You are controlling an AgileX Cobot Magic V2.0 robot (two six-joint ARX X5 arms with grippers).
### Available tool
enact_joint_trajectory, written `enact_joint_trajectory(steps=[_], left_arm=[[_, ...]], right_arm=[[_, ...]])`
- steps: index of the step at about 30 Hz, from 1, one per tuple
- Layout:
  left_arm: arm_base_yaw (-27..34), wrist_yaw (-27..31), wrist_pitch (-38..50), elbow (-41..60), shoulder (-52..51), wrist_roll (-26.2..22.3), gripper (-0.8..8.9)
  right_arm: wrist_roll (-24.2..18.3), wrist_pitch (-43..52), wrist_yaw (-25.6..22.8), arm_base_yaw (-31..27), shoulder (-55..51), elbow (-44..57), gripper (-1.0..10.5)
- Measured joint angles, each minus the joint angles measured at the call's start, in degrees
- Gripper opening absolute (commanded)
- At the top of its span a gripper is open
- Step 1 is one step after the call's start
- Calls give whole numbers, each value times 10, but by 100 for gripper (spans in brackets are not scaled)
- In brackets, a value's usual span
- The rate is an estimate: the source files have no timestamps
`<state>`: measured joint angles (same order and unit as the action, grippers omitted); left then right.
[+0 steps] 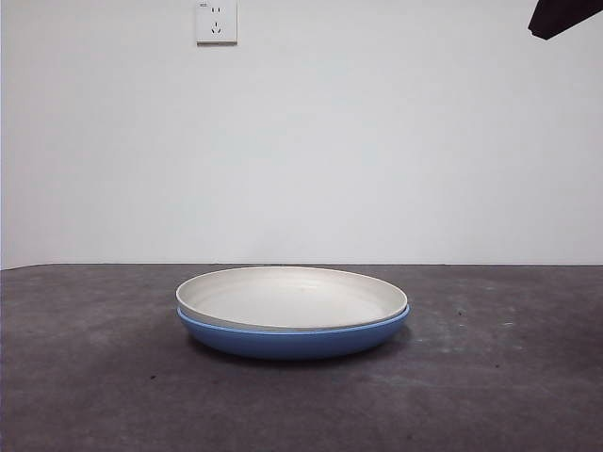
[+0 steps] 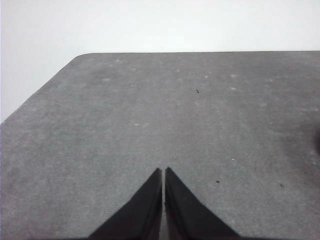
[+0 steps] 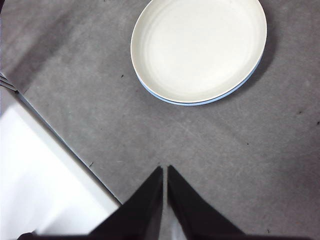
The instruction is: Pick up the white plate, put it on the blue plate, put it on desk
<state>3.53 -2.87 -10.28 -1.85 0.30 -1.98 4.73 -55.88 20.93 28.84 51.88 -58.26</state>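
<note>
White plate (image 1: 292, 297) nested in blue plate (image 1: 292, 341) on desk (image 1: 85, 377); both hands pinched closed, holding nothing.

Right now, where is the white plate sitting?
The white plate is nested on top of the blue plate at the middle of the desk in the front view, below and right of the wall socket.

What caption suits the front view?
White plate nested in blue plate on the desk; both grippers away.
</note>
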Motion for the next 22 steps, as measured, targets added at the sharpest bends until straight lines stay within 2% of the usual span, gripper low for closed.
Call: enact_joint_trajectory(steps=[5, 10, 17, 22], left_arm=[[0, 0, 0, 0, 0, 0, 10], [0, 0, 0, 0, 0, 0, 10], [0, 0, 0, 0, 0, 0, 10], [0, 0, 0, 0, 0, 0, 10]], right_arm=[[-25, 28, -28, -32, -26, 0, 8], [-33, 165, -27, -115, -107, 29, 8], [-35, 327, -31, -269, -232, 156, 8], [-35, 433, -32, -334, -316, 271, 8]])
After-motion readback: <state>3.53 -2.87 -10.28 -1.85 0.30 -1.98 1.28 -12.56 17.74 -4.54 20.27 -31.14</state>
